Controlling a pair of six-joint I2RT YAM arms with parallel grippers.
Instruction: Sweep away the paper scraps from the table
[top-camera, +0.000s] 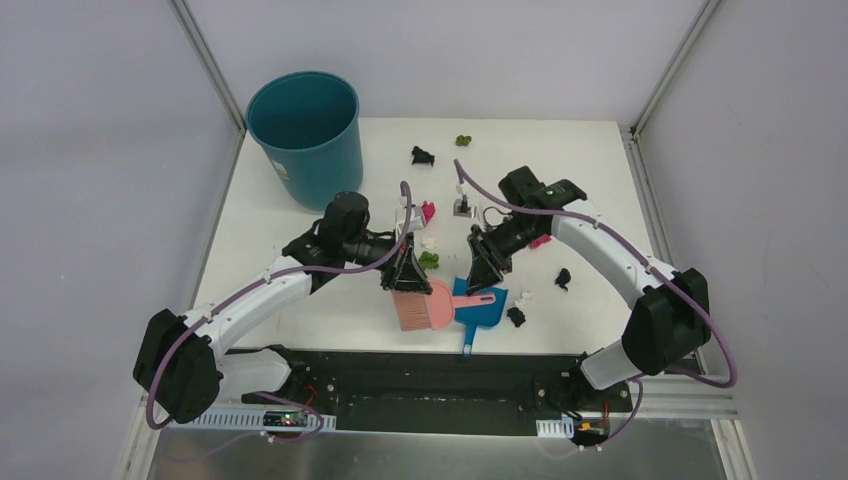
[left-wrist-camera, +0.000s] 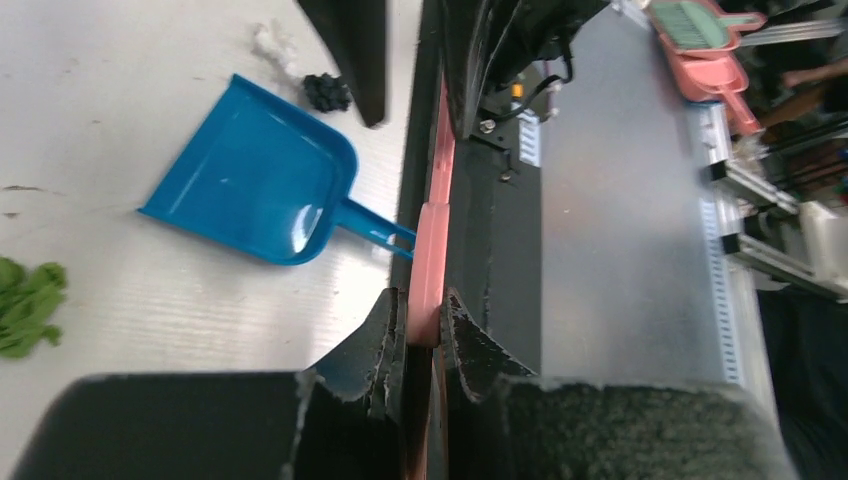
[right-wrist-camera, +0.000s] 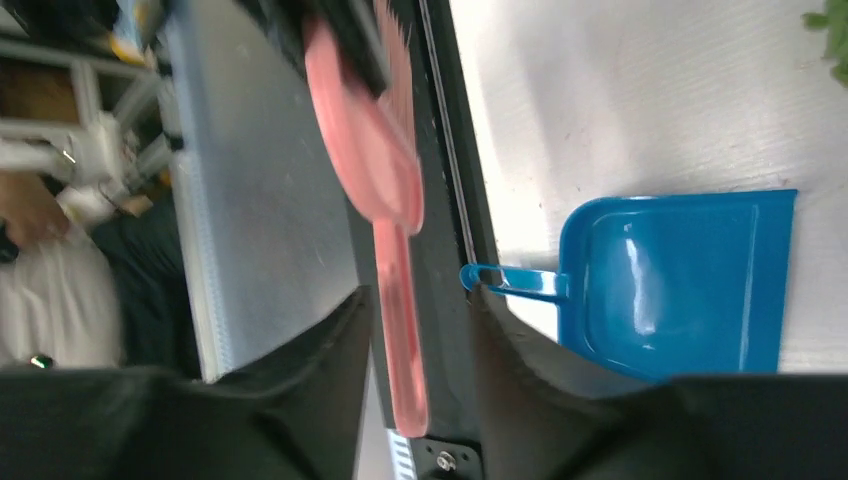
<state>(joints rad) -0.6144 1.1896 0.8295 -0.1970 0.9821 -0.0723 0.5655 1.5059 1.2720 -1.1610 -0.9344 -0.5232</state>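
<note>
L jaws: clamped on pink brush (top-camera: 420, 308), seen edge-on in left wrist view. R jaws: apart, straddling brush handle (right-wrist-camera: 400, 330); contact cannot be confirmed. Blue dustpan (top-camera: 484, 312) lies flat on desk (top-camera: 560, 170), near edge, just beside brush head. Paper scraps (top-camera: 422, 155) lie scattered on desk: black and olive at far side, magenta, white, green by L wrist, black and white right of dustpan. Teal bin (top-camera: 305, 135): far-left corner.

The dustpan (top-camera: 485, 310) lies at the near edge of the desk (top-camera: 580, 180), right before me. The brush (top-camera: 420, 306) is just left of it. The bin (top-camera: 305, 135) stands in my far left corner. Paper scraps (top-camera: 422, 155) lie scattered behind and right of the dustpan.
</note>
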